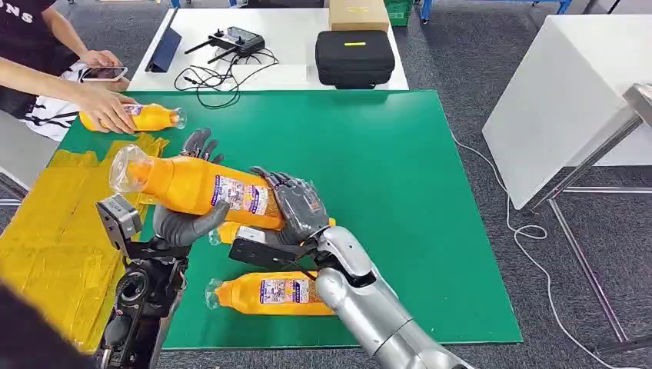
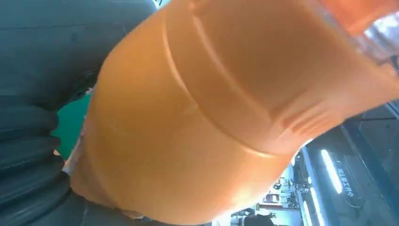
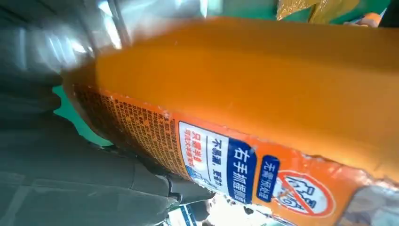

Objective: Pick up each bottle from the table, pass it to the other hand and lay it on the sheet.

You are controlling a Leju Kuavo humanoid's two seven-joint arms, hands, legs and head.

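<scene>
Green mat (image 1: 400, 192), yellow sheet (image 1: 46, 254) alongside; held bottle (image 1: 196, 184) gripped by left hand (image 1: 188, 223) and seemingly right hand (image 1: 300, 207); label legible from right wrist; two bottles beneath; person's hand (image 1: 108, 108) on another

Green table (image 1: 400, 177), yellow sheet (image 1: 54, 246) at its left, two orange bottles (image 1: 273, 294) lying near front edge

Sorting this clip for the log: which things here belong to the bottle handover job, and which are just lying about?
Job things:
orange plastic bottle in both hands
left hand
right hand
two orange bottles on the green mat
crinkled yellow sheet
orange bottle under a person's hand

Lying about:
black zip case
black remote controller
cardboard box
</scene>
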